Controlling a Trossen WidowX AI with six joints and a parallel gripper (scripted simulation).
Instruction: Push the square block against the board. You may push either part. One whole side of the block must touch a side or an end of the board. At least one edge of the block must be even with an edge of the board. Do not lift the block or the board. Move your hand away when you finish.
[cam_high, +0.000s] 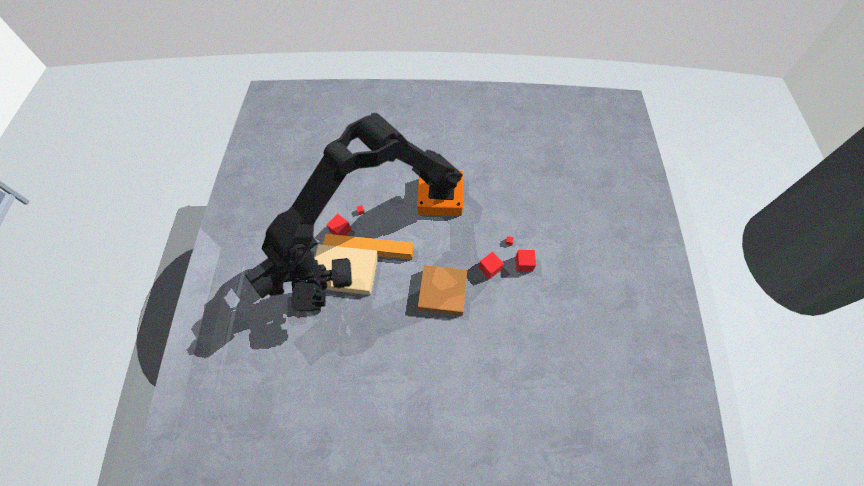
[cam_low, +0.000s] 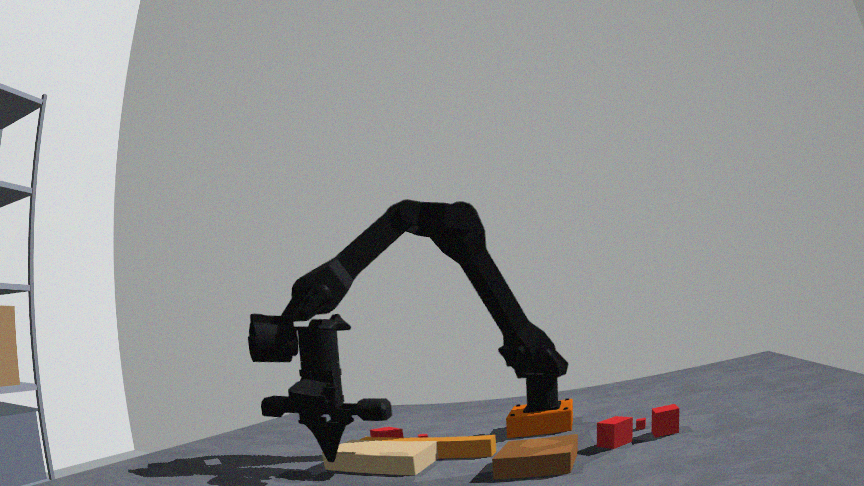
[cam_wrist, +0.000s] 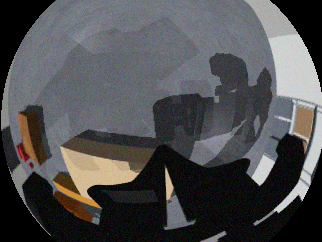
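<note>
Exterior view: black tapered fingers (cam_high: 321, 288) (cam_low: 330, 450), pressed together, are standing at the cream square block (cam_high: 361, 265) (cam_low: 386, 450) (cam_wrist: 102, 172), beside the long orange board (cam_high: 395, 247) (cam_low: 465, 447) (cam_wrist: 76, 190).

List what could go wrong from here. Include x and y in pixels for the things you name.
Further pushing might drive the orange board (cam_high: 392, 248) (cam_low: 468, 447) (cam_wrist: 75, 192) into the larger red cube (cam_high: 338, 224) (cam_low: 386, 432) close behind it. The pale block (cam_high: 362, 275) (cam_low: 386, 456) (cam_wrist: 100, 175) could slip out of line, as the shut gripper (cam_high: 317, 284) (cam_low: 331, 459) (cam_wrist: 161, 148) sits near one corner. Withdrawing carelessly may nudge the block.
</note>
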